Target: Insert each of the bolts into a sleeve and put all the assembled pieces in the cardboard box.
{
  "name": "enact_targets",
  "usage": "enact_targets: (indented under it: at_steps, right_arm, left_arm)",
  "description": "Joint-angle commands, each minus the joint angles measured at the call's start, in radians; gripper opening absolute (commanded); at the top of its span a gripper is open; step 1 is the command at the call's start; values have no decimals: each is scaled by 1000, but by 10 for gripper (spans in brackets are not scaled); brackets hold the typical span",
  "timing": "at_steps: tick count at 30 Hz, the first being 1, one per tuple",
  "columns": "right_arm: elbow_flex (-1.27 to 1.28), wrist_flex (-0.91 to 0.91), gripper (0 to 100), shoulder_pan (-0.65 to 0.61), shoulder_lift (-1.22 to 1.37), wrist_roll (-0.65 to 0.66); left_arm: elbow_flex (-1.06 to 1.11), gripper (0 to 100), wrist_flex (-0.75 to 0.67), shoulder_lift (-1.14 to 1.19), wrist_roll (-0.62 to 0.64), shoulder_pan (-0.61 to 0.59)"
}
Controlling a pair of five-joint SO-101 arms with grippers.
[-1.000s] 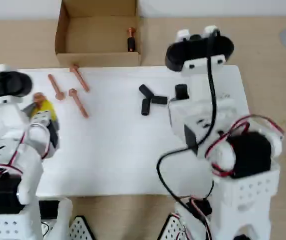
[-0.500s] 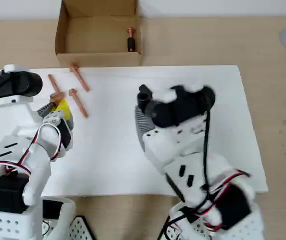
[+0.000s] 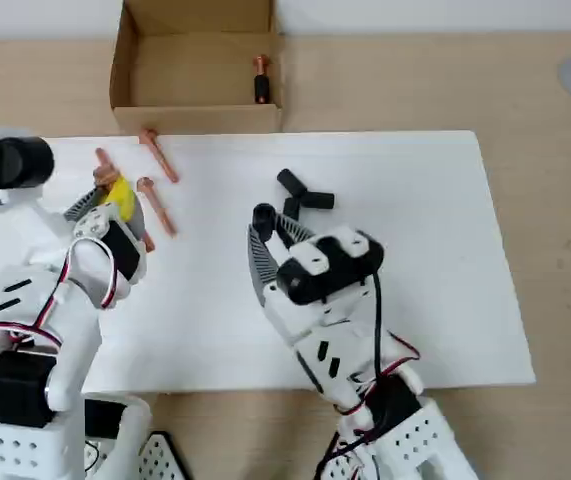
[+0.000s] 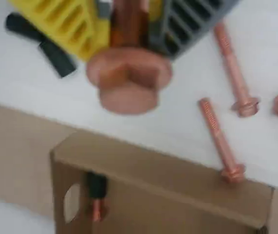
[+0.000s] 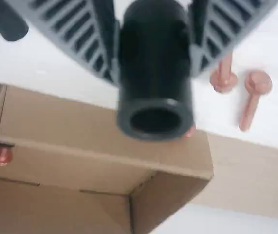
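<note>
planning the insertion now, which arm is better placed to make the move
Left, likely. The left fingers grip the copper bolt, the part that goes in. The right fingers hold the black sleeve with its open bore clear of them, so it can just wait.

Cardboard box [image 3: 195, 122] top stood open, floor mostly bare; 1 assembled piece [image 3: 261, 80] lay by its right wall. Its front wall stood between the white mat [image 3: 435, 260] and the box floor. 3 loose bolts [image 3: 158, 156] cluttered the mat by that wall, around the left gripper [image 3: 105, 190] clamping a bolt [image 4: 129, 83]. Loose sleeves [image 3: 303, 196] sat just beyond the right gripper [image 3: 270, 225] clamping a sleeve [image 5: 154, 73]. Bare mat lay between the 2 grippers and across the right half.
</note>
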Motion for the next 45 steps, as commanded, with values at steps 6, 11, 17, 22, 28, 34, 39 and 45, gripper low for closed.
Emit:
enact_targets:
  at_steps: [6,11,17,22,28,34,39,45]
  right_arm:
    - [12,-29,12,-13,-42,0]
    - [12,-25,12,-45,-47,80]
    - [12,-28,12,-124,-47,78]
    - [13,-26,12,-122,-47,78]
    - [13,-26,12,-124,-44,77]
    - [13,-26,12,-124,-47,2]
    - [13,-26,12,-124,-47,-23]
    - [13,-26,12,-124,-47,-23]
  left_arm:
    - [-15,12,-98,-5,8,129]
    - [-14,9,-187,-2,-58,299]
    - [-49,9,-213,59,-203,387]
    - [-78,9,-212,145,-338,388]
    - [-209,9,-213,197,-387,387]
    - [-288,9,-206,237,-328,410]
    - [-256,9,-173,259,-259,442]
    - [-189,9,-186,254,-196,442]
